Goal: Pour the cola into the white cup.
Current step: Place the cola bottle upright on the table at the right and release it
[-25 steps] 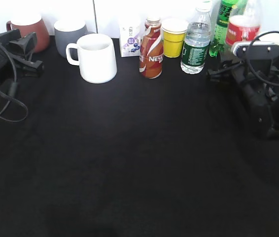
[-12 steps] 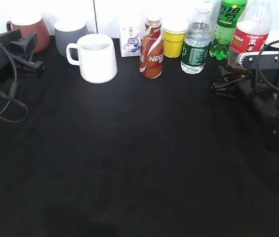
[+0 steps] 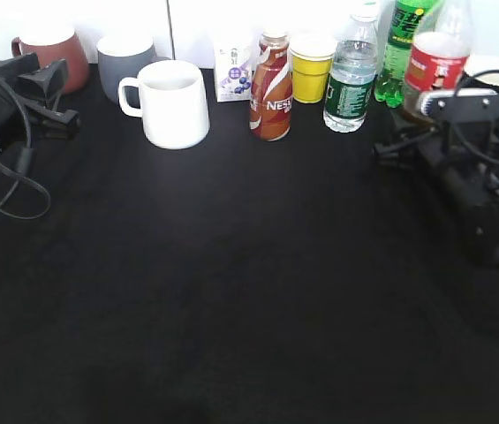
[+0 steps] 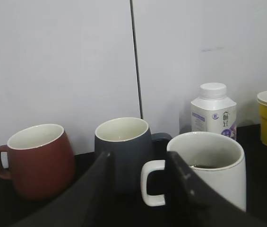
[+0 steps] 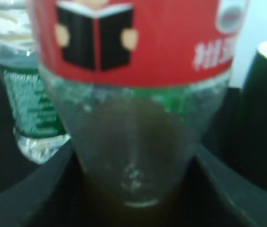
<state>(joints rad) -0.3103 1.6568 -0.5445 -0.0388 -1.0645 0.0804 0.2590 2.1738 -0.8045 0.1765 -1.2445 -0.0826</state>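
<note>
While the exterior view sets out the whole row, each wrist view adds a detail of its own.

Cola: the tall clear plastic cola bottle with the red wrap label [image 3: 436,60] stands tilted at the back right of the black tabletop [image 3: 231,291], just behind the right arm.
Right wrist view: the cola bottle [image 5: 133,94] fills the frame between the two dark fingers of the right gripper [image 5: 133,189], which flank its lower body; whether they press on it cannot be told. Dark liquid sits low in the bottle.
White cup: the large glossy white ceramic mug [image 3: 174,102] stands at the back left, well apart from the cola.
Left wrist view: a little dark liquid shows inside the white mug [image 4: 209,170]; the left gripper [image 4: 138,189] is held apart on nothing, just before the mug's handle.
Around the cup: a grey mug [image 4: 124,151] just behind, a brown-red mug [image 4: 36,158] further left.
Between cup and cola: a small white carton [image 3: 234,71], a brown-and-white Nescafe bottle [image 3: 271,88], a yellow paper cup [image 3: 311,69], a clear water bottle with green label [image 3: 351,79], a green soda bottle [image 3: 405,44].
</note>
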